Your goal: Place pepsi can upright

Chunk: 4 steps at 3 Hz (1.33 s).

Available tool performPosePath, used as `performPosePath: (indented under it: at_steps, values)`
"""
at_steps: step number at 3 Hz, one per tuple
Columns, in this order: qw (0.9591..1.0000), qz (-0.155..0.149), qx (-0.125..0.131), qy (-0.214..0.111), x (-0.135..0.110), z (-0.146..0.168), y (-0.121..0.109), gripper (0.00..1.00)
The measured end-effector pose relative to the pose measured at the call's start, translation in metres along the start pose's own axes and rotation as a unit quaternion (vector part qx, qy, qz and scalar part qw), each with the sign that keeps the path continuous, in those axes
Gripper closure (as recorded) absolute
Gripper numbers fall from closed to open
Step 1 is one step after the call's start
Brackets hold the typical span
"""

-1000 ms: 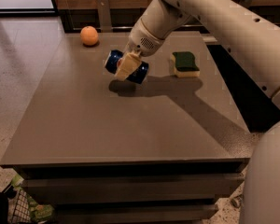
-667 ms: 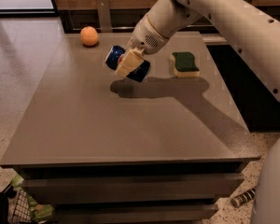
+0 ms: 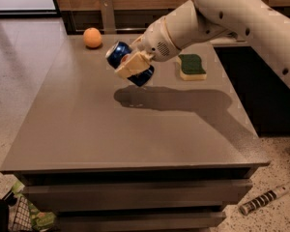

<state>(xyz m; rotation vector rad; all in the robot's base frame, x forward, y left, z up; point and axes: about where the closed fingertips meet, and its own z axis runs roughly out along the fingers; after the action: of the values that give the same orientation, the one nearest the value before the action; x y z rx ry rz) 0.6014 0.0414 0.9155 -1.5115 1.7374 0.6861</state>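
Observation:
The pepsi can [image 3: 120, 53] is dark blue with a silver end facing up-left. It is tilted, held in the air above the grey table [image 3: 87, 129], with its shadow on the tabletop below. My gripper [image 3: 131, 65] is shut on the can, its cream-coloured fingers [image 3: 128, 67] clamped across the can's middle. The white arm reaches in from the upper right.
An orange [image 3: 92, 37] sits at the table's far left corner. A green and yellow sponge [image 3: 192, 66] lies at the far right. A metal post [image 3: 106, 14] stands behind the table. A striped stick [image 3: 263, 199] lies on the floor at lower right.
The gripper has lifted the can a little higher above the table, and the can stays tilted in its grasp.

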Motion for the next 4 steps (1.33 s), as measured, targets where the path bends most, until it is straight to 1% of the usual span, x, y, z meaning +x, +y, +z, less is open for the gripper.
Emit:
performPosePath:
  at_steps: [1,2,3,4]
  values:
    - [0.9981,-0.006,0.017,-0.059,-0.009,0.007,0.004,1.0]
    - [0.9935,-0.004,0.032,-0.109,-0.017,0.017,0.007,1.0]
    - [0.989,0.007,0.042,-0.142,-0.026,0.027,0.012,1.0]
    - [0.9833,0.027,0.038,-0.176,-0.035,0.046,0.02,1.0]
